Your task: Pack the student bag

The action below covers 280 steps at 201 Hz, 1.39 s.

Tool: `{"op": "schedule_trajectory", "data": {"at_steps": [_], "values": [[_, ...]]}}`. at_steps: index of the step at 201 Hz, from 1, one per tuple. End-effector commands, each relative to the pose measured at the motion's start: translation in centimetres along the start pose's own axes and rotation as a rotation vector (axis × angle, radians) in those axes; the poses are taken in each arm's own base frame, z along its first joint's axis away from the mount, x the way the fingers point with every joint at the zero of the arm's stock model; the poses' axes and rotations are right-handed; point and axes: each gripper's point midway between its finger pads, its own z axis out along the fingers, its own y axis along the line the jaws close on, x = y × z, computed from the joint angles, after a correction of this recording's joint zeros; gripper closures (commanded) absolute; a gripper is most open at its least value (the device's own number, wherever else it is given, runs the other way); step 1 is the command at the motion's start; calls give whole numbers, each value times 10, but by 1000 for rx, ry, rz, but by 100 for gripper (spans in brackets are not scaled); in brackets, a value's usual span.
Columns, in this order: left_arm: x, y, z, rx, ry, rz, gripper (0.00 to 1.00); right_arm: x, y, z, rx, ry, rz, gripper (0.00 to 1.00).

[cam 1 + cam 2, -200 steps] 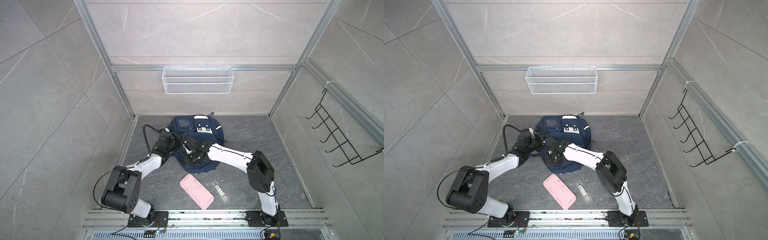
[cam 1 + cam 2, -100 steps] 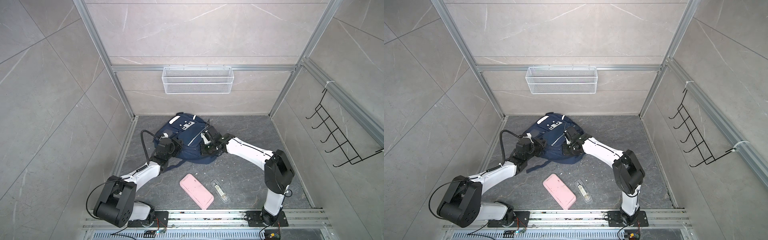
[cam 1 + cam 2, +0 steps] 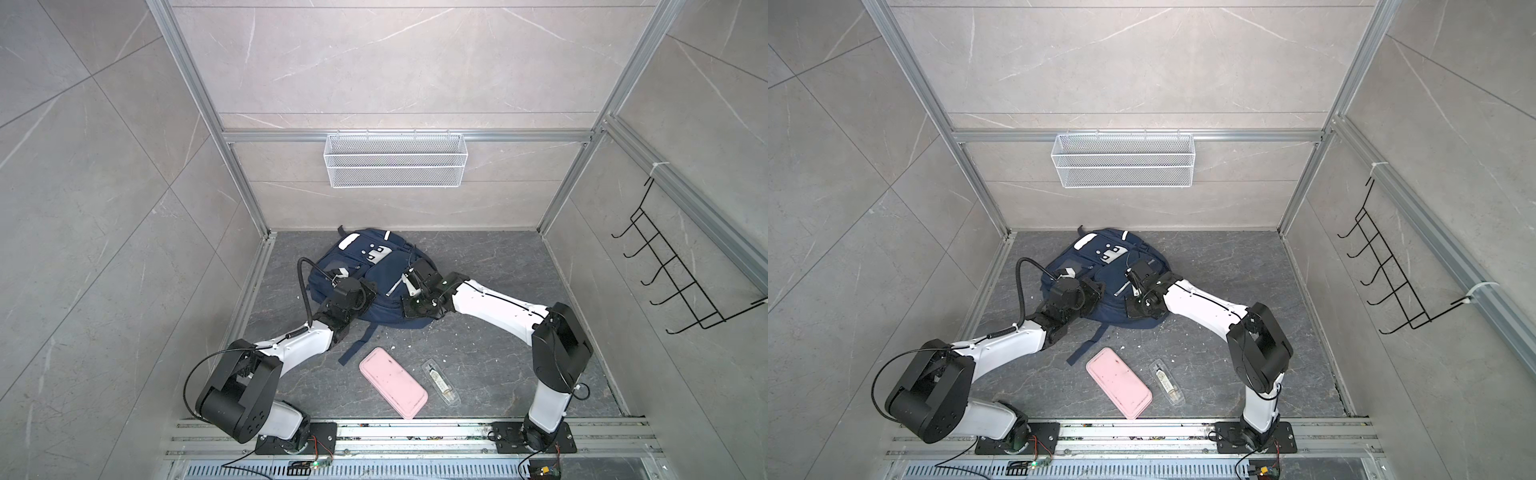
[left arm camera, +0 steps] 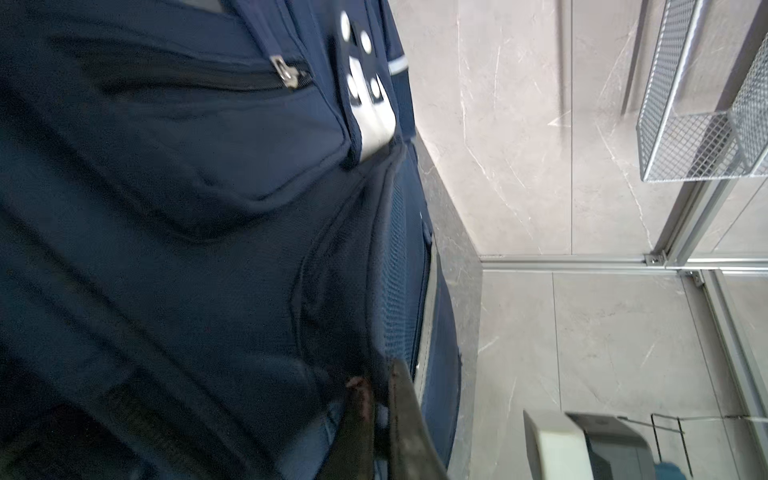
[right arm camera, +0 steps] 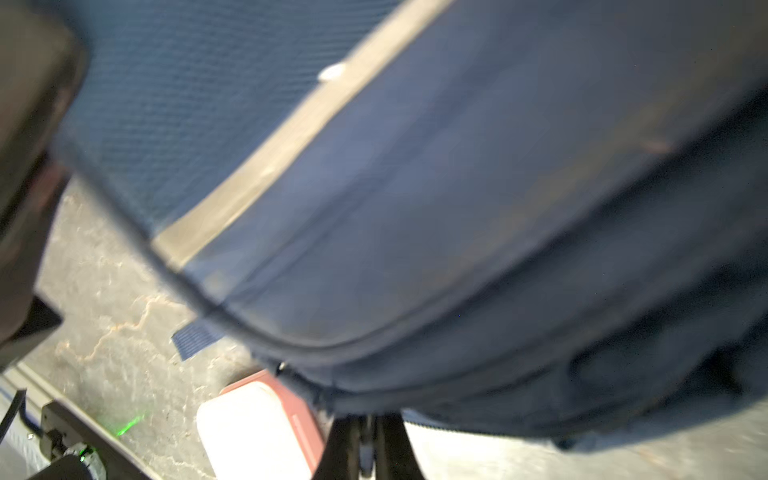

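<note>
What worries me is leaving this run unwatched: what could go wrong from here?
Both the left gripper and right gripper pinch only thin fabric of the student bag; it may slip free. Its loose strap trails toward the pink case and could drag it.

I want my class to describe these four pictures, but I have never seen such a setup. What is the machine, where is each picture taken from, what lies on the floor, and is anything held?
Two white-and-black robot arms stand at the near edge of a tiled booth. Two pictures look down from overhead and are nearly alike. The other two come from a camera on each arm's wrist, very close up. On the grey floor lie a navy student bag, a pink flat case and a clear plastic case. A wire basket hangs on the back wall. The left gripper and right gripper are each pinched shut on the bag's fabric.
</note>
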Motion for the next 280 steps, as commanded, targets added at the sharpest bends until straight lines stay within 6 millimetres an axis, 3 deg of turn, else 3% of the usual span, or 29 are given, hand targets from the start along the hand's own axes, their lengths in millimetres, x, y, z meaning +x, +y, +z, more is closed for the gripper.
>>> {"op": "schedule_trajectory", "data": {"at_steps": [1,37,60,105,134,165,190,220,255,280], "values": [[12,-61,-5,178,49,13,95,-11,47,8,-146,-43,-9,100],[24,-58,0,167,58,20,95,-21,76,22,-234,-26,31,100],[20,-56,0,160,37,25,95,-13,91,19,-250,-20,10,100],[11,-65,2,157,13,67,96,15,92,16,-266,-10,15,100],[19,-66,10,178,45,30,96,8,90,22,-229,-20,5,100],[20,-62,4,167,55,38,90,-4,65,13,-186,-69,51,100],[10,-58,-11,131,38,87,69,-6,36,-4,-170,-101,90,100],[-14,-45,-33,3,15,190,55,-3,5,-23,-148,-116,111,100],[-36,-39,-46,-105,-4,313,52,5,-26,-33,-101,-103,122,100],[-37,-21,-30,-185,60,357,51,15,-44,-38,-65,-92,123,100]]}}
